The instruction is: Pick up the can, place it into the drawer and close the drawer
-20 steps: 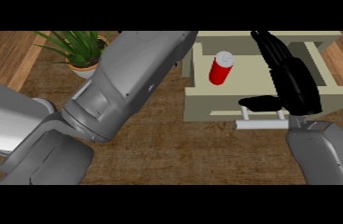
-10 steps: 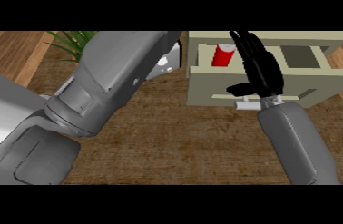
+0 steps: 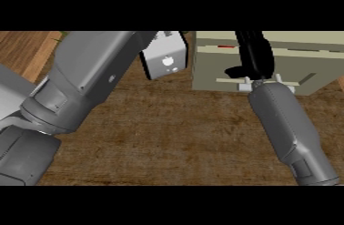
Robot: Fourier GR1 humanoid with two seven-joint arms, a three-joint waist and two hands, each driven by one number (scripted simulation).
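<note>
Only a thin red sliver of the can [image 3: 226, 47] shows, inside the beige drawer [image 3: 214, 67], which is pushed almost fully into its cabinet [image 3: 302, 48]. My right hand [image 3: 255, 55] lies over the drawer with straight fingers pointing away from me. Its heel sits just above the small white handle [image 3: 244, 86] on the drawer's front. My left forearm [image 3: 91, 78] crosses the left side of the view; a light box stands near the drawer's left edge. The left hand itself is hidden beyond the top of the view.
Brown wooden counter [image 3: 174, 137] fills the middle and bottom. A lighter wooden strip [image 3: 27, 51] runs along the far left.
The drawer has slid inward with my right hand pushing along it. The can, plainly visible before, is now nearly hidden. The plant at top left has left the view.
</note>
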